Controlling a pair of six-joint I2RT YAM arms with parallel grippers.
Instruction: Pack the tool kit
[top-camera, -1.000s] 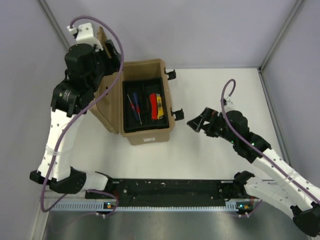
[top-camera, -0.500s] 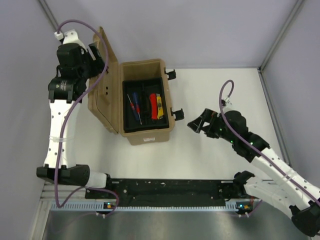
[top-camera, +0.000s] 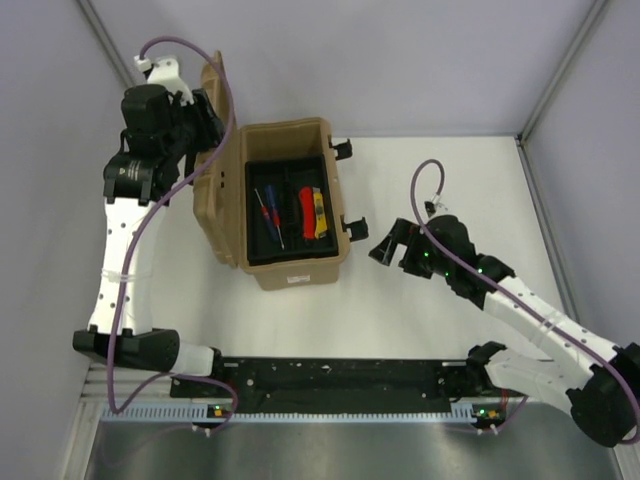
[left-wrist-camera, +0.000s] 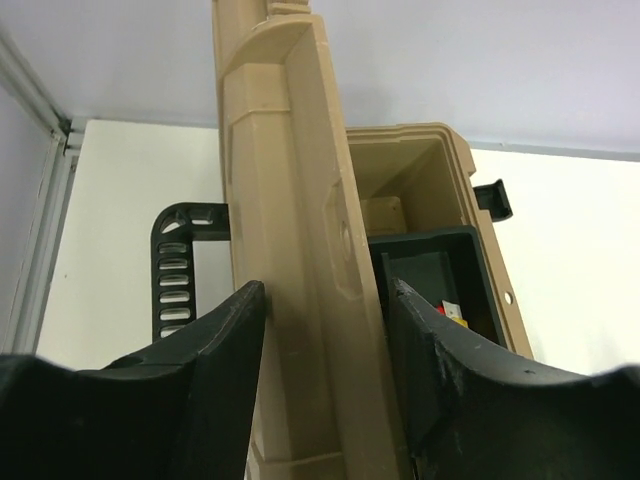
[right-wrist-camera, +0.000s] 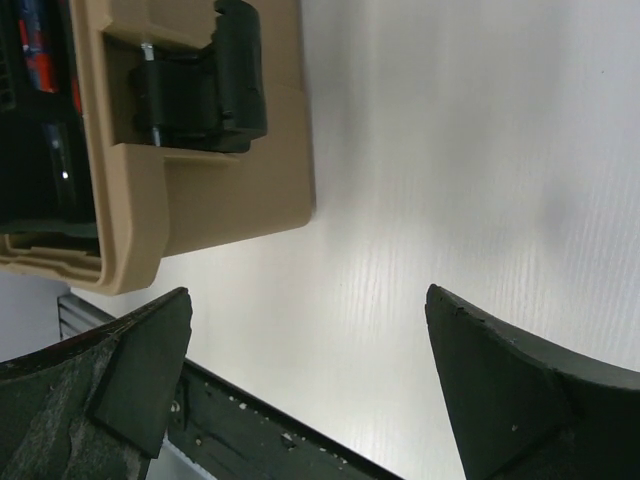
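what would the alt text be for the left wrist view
A tan toolbox lid stands upright, clamped between the left gripper's black fingers. To its right, the open toolbox holds a black tray, with a black latch on its outer wall; the lid's black handle shows on the left.

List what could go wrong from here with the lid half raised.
1. The left gripper pinches the lid only by its edge while it stands nearly upright; a slip could let it slam shut or flop back open.
2. Nothing braces the toolbox; pushing the lid over may slide or tip it.
3. The open right gripper hangs close to the near latch and could knock it.
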